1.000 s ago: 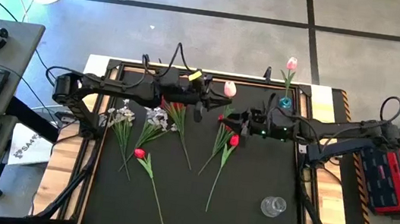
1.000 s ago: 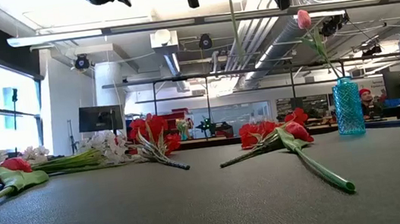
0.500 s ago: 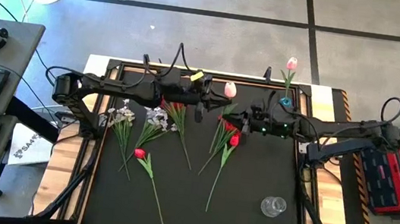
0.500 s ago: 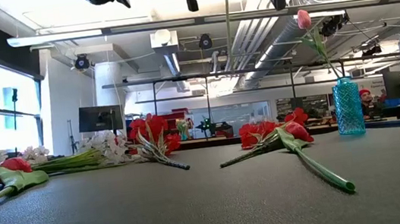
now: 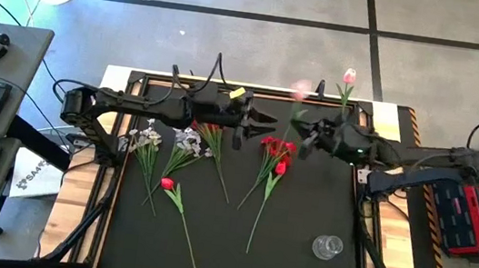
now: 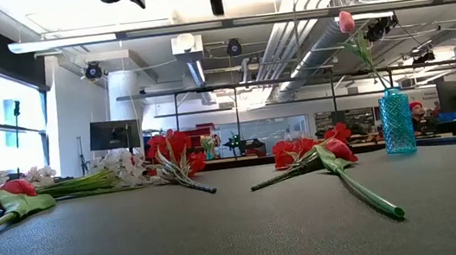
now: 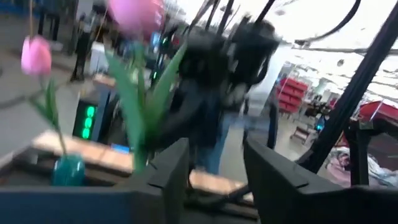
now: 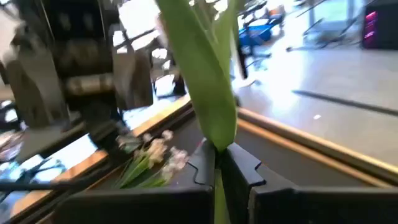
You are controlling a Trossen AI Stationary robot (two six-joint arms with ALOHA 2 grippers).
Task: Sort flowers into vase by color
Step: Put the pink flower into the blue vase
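A pink tulip (image 5: pixel 300 89) on a green stem is in the air over the table's far middle, with my right gripper (image 5: pixel 302 135) shut on it. Just to its left my left gripper (image 5: pixel 270 120) stands open, its fingers (image 7: pixel 171 168) empty and facing the tulip's leaves (image 7: pixel 143 99). A blue vase (image 5: pixel 341 124) at the far edge holds another pink tulip (image 5: pixel 349 75) upright. White sprays (image 5: pixel 146 136), red clusters (image 5: pixel 272 150) and a red bud (image 5: pixel 167 183) lie flat on the black mat. My right gripper pinches the tulip's green stem where its leaf starts (image 8: pixel 219 140) between its two fingers (image 8: pixel 204 167). The fingers come about level from the table's right and lie across the stem. The tulip stands roughly upright above them, lifted clear of the table.
A clear glass vase (image 5: pixel 327 246) stands near the front right of the mat. More red flowers (image 6: pixel 305 148) and white ones (image 6: pixel 115 163) lie across the mat's middle and left. The raised wooden frame (image 5: pixel 388 116) runs around the mat.
My right gripper has shut on the tulip's stem, and my left gripper has opened and let it go. The right gripper has then drawn back toward the table's right edge, rising a little, with the tulip, whose bud has swung right and toward the far edge.
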